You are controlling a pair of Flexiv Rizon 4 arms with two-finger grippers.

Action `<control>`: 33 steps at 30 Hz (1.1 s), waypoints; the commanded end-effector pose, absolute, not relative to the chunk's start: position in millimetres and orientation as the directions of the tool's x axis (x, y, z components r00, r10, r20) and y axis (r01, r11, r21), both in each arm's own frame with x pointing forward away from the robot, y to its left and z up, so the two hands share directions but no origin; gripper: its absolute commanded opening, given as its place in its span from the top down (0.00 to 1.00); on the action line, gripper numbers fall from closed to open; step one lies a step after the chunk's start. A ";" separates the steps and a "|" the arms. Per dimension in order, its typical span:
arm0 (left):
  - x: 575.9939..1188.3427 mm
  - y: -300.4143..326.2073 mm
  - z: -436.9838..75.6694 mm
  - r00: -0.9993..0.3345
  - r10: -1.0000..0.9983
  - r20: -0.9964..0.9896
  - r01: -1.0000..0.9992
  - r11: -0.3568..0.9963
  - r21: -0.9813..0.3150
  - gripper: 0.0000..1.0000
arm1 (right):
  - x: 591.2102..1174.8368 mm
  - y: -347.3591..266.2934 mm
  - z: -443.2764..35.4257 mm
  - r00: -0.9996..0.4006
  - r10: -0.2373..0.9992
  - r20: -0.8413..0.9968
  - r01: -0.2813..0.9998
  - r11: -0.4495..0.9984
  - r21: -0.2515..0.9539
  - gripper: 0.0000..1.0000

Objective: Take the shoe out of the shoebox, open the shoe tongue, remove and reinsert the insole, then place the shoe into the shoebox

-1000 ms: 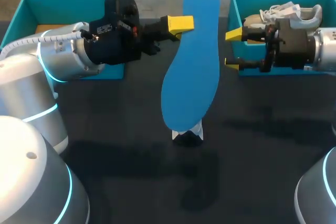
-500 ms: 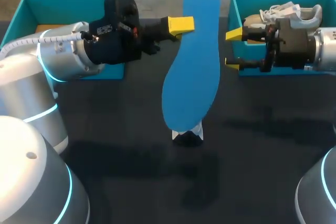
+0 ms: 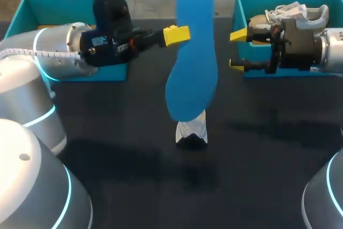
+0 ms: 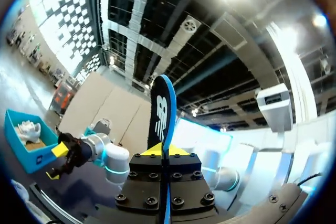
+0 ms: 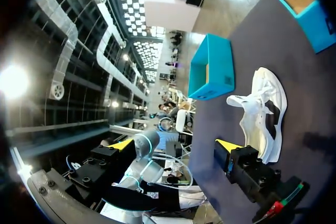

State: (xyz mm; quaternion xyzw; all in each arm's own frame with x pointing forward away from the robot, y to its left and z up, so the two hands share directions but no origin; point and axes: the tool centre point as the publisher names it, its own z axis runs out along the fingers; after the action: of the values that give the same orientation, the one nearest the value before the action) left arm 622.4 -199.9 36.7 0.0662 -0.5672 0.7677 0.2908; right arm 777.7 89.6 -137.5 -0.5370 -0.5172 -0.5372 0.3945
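Observation:
My left gripper (image 3: 176,34) is shut on the edge of a long blue insole (image 3: 192,63), held in the air over the table's middle. In the left wrist view the insole (image 4: 161,111) stands edge-on between the yellow tips of that gripper (image 4: 163,151). Under the insole a white and black shoe (image 3: 191,132) lies on the dark table; the right wrist view shows the shoe (image 5: 265,111) ahead of my right gripper (image 5: 176,145). My right gripper (image 3: 237,49) stands open and empty at the left wall of the right teal shoebox (image 3: 241,4).
A second pale shoe (image 3: 297,13) lies in the right shoebox, partly behind my right arm. Another teal box (image 3: 32,6) stands at the back left, behind my left arm. The same box (image 5: 212,66) shows beyond the shoe in the right wrist view.
My left arm has drawn back to the left and turned, carrying the insole a little left and more upright. The shoe beneath shows more. The right arm has not moved.

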 end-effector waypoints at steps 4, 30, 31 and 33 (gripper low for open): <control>647.0 -185.4 18.0 -0.875 0.482 -0.049 0.015 -0.074 -0.997 1.00 | 778.3 91.1 -138.1 -0.113 0.132 0.985 0.979 -0.155 0.133 0.00; 670.8 -177.6 1.3 -0.716 0.437 -0.545 0.495 -0.234 -0.837 1.00 | 778.3 91.1 -138.1 -0.113 0.132 0.985 0.979 -0.155 0.133 0.00; 670.8 -177.6 1.3 -0.716 0.437 -0.545 0.495 -0.234 -0.837 1.00 | 778.3 91.1 -138.1 -0.113 0.132 0.985 0.979 -0.155 0.133 0.00; 670.8 -177.6 1.3 -0.716 0.437 -0.545 0.495 -0.234 -0.837 1.00 | 778.3 91.1 -138.1 -0.113 0.132 0.985 0.979 -0.155 0.133 0.00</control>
State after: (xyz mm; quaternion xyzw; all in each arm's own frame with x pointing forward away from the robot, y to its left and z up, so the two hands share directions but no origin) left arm 667.8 -177.5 -0.1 -0.3676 -0.6186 0.6938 -0.0284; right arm 777.3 89.0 -137.6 -0.5365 -0.5171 -0.5377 0.3945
